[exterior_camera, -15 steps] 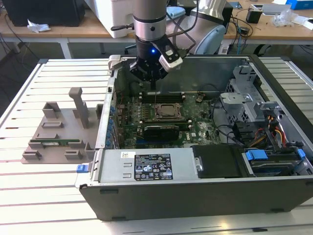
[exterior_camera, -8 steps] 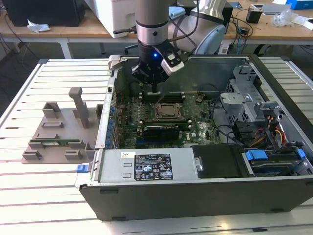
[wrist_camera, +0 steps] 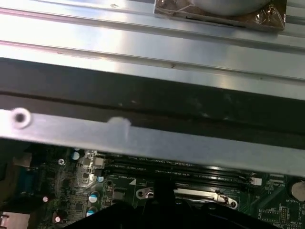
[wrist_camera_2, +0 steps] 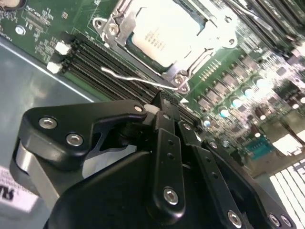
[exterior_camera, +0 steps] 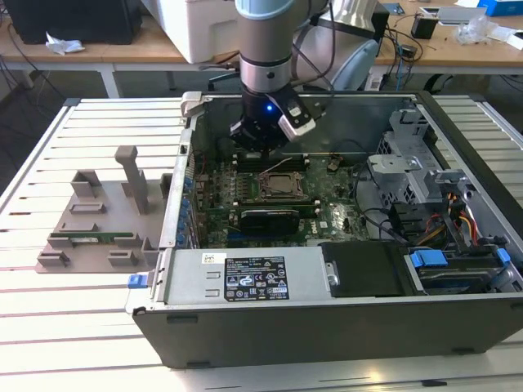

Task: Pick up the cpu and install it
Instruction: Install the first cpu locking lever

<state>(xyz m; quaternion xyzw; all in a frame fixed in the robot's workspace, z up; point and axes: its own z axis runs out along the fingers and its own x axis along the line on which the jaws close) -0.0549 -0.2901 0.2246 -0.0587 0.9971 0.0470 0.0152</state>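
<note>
Gripper (wrist_camera_2: 162,106), fingers together and empty, hangs over the memory slots (wrist_camera_2: 95,64); cpu (wrist_camera_2: 164,36) lies just beyond (seated in 1 socket frame (wrist_camera_2: 110,24)), mid-motherboard (wrist_camera_2: 38,28).

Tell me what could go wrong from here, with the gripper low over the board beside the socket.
1. The thin wire lever lies loose between the gripper and the cpu; a move across could snag it.
2. The gripper hangs close over the black memory slots; going lower could strike them.
3. Whether the cpu sits flat in the socket frame cannot be told; pressing could harm it.
</note>
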